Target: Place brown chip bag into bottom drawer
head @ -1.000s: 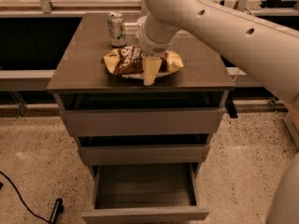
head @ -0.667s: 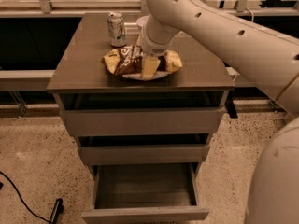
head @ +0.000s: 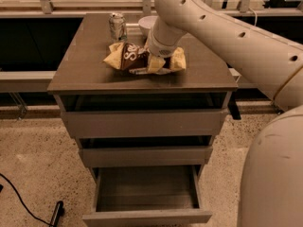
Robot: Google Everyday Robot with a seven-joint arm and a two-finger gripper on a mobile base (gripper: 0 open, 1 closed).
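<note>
Brown-and-yellow crinkly foil chip bag still on grey cabinet top.
Your gripper sits lower on bag's middle vs 1 s ago; clamped or not, can't tell. Open grey bottom drawer waits.

We are looking at a grey cabinet standing on a speckled beige floor in warm, dim light. A black cable is trailing at lower left, and a grey ledge is running behind. The gripper is hanging just over the cabinet top.
</note>
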